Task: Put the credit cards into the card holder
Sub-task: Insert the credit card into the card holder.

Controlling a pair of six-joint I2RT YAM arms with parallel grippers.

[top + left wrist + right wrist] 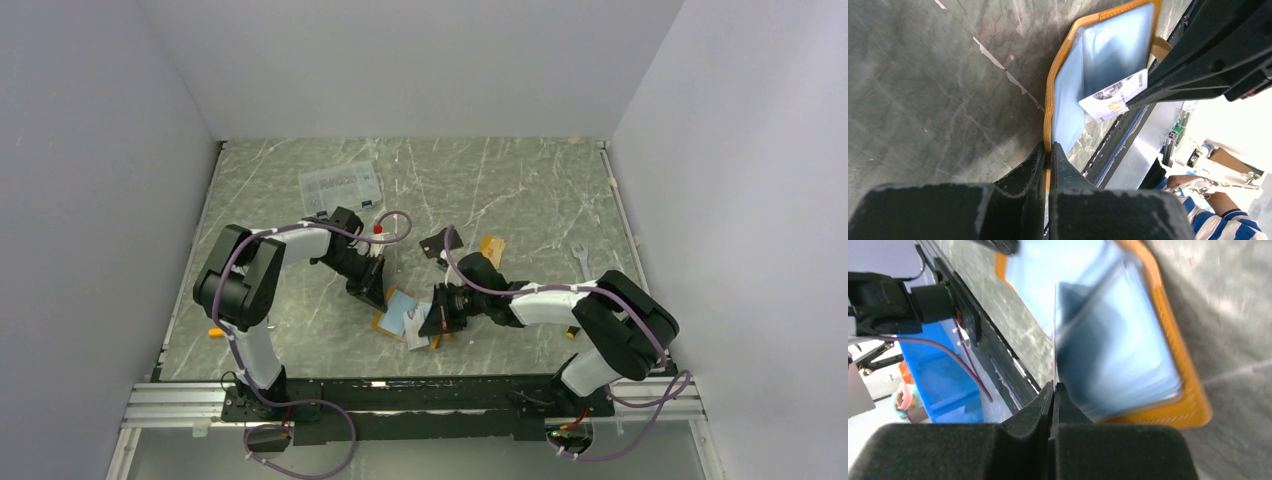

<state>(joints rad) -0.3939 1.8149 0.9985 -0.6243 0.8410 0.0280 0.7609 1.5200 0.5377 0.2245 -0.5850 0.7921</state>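
The step in hand is judged to be the insertion of one card into the opened wallet. The card holder (pixel 393 318) is seen lying open on the surface (pixel 520 180), towards the near edge and between the two arms, its pale blue inside turned up. Its orange rim is clamped by the left hand (pixel 1048 150) at the far-left side, the jaws pressed together on the leather, so that the wallet is pinned open.

A white credit card (pixel 1113 95) is gripped by the right hand (pixel 1053 387), whose jaws are closed flat on the card's edge. In the right wrist view the card is seen edge-on as a thin line above the blue lining. In the left wrist view one corner of it lies over the inside of the holder. Whether the corner has entered a pocket cannot be told, as that part is blurred.

Two more cards are left out on the surface further back and to the right: a black card (pixel 437 243) and an orange-tan card (pixel 492 247), near each other and well apart from the holder. The task is therefore judged to be unfinished.

For the next move, the card's leading edge would need to be lined up with a pocket slit and slid in flat while the rim is kept pinned. A tilted card could catch on the lip or drag the wallet.
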